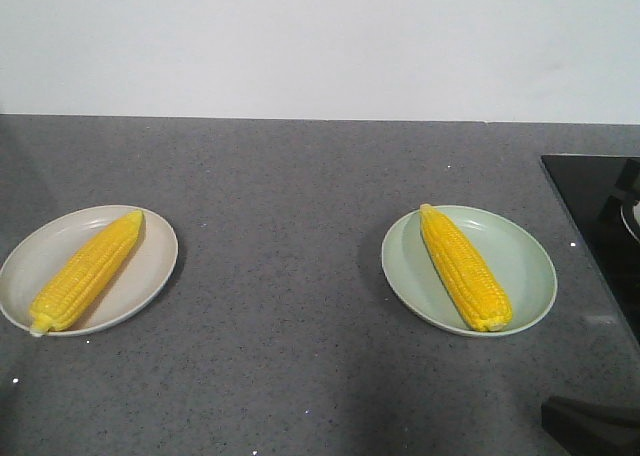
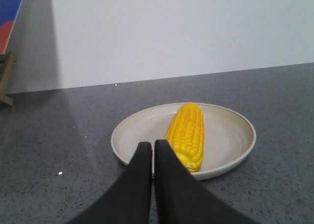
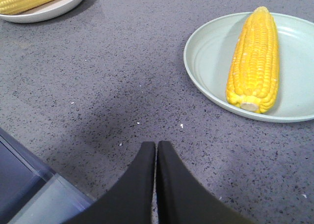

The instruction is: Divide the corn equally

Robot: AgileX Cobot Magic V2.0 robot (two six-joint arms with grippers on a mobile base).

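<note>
One yellow corn cob [image 1: 87, 271] lies diagonally on the beige plate [image 1: 150, 266] at the left. A second corn cob [image 1: 464, 267] lies on the pale green plate [image 1: 528, 261] at the right. In the left wrist view my left gripper [image 2: 153, 146] is shut and empty, just in front of the beige plate [image 2: 230, 135] and its corn [image 2: 186, 134]. In the right wrist view my right gripper [image 3: 156, 147] is shut and empty over bare counter, short of the green plate [image 3: 208, 62] with its corn [image 3: 255, 59].
The grey speckled counter [image 1: 290, 256] runs back to a white wall. A black hob [image 1: 600, 216] sits at the right edge. A dark part of the robot [image 1: 590, 426] shows at the bottom right. A grey box edge [image 3: 29, 184] lies at the right wrist view's lower left.
</note>
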